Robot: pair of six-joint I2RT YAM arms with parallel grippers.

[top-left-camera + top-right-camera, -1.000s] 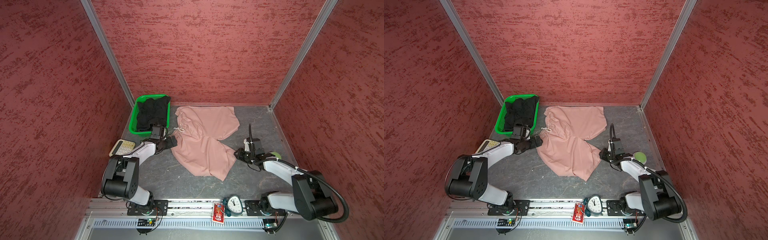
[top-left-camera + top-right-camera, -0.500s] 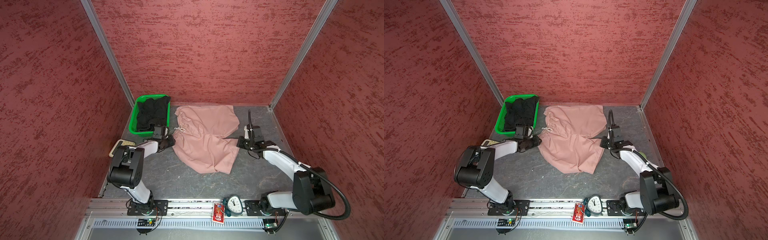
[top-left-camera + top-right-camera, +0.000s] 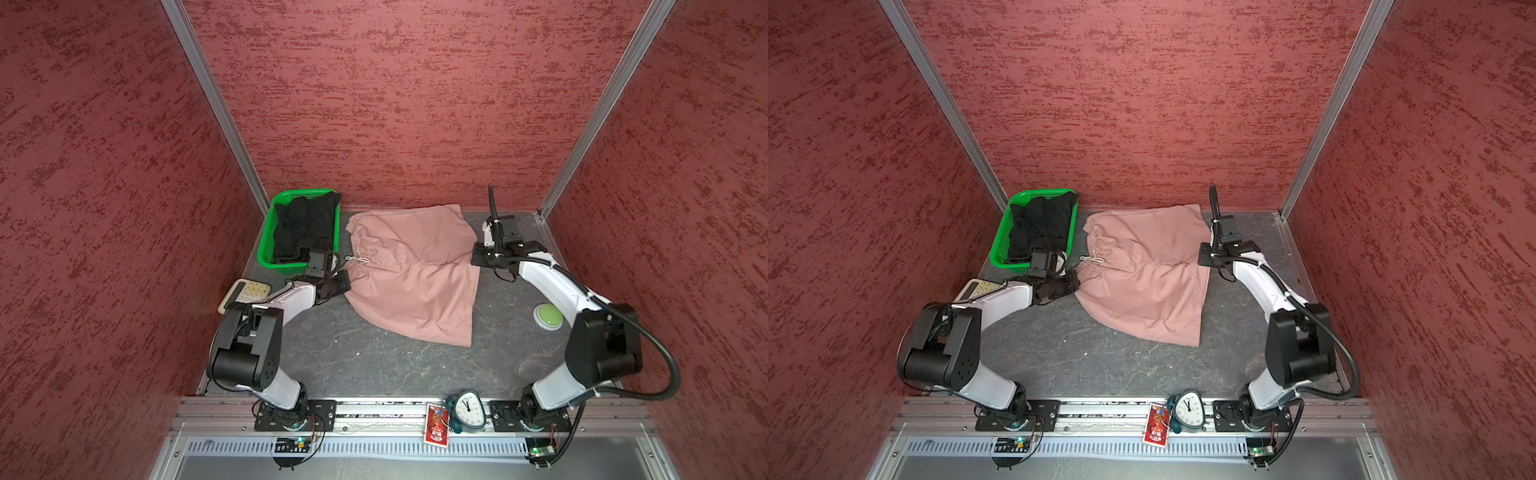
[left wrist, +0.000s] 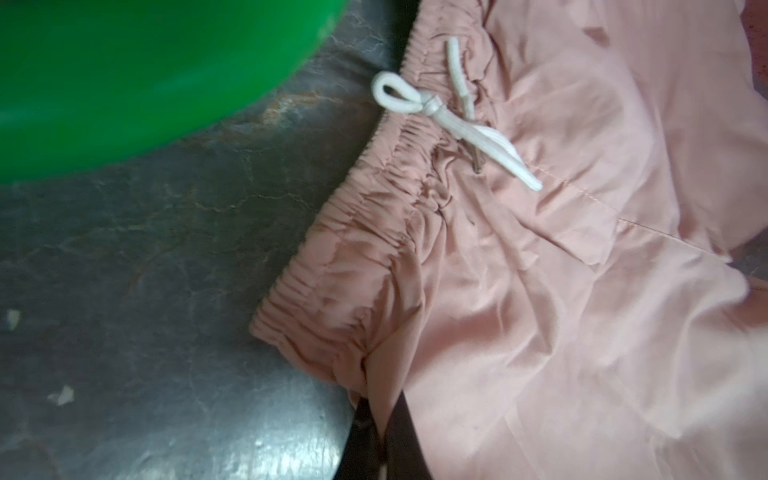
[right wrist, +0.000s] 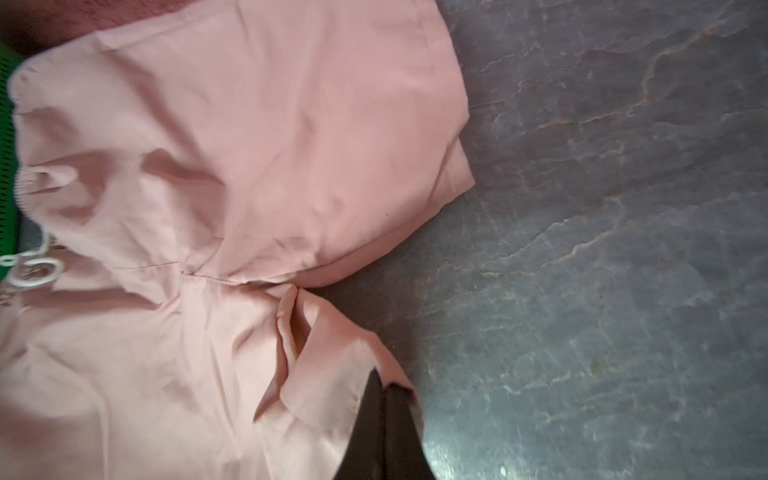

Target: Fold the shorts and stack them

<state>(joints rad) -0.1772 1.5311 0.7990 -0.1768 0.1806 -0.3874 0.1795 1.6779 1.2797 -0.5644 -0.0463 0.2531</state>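
Observation:
The pink shorts [image 3: 415, 270] [image 3: 1142, 274] lie spread on the dark table, waistband to the left. My left gripper [image 3: 343, 280] [image 3: 1075, 280] is at the waistband's near corner. In the left wrist view it [image 4: 384, 419] is shut, with a fold of the pink shorts [image 4: 540, 249] pinched between the dark fingers. My right gripper [image 3: 476, 259] [image 3: 1202, 257] is at the right edge, by the split between the legs. In the right wrist view it [image 5: 384, 399] is shut on the hem of the pink shorts [image 5: 208, 166]. The black shorts [image 3: 305, 224] [image 3: 1040, 226] lie bunched in the green basket [image 3: 266, 232] [image 3: 1000, 245].
The basket stands at the back left, close to my left wrist, and its green wall [image 4: 124, 83] fills a corner of the left wrist view. A small cream keypad [image 3: 245, 293] lies left of my left arm. A green button [image 3: 548, 316] sits at the right. A clock [image 3: 468, 409] and a red card [image 3: 436, 424] are on the front rail.
My left gripper has closed on the waistband corner. My right gripper has moved toward the back with the hem, and the near leg now lies squarer instead of slanting forward.

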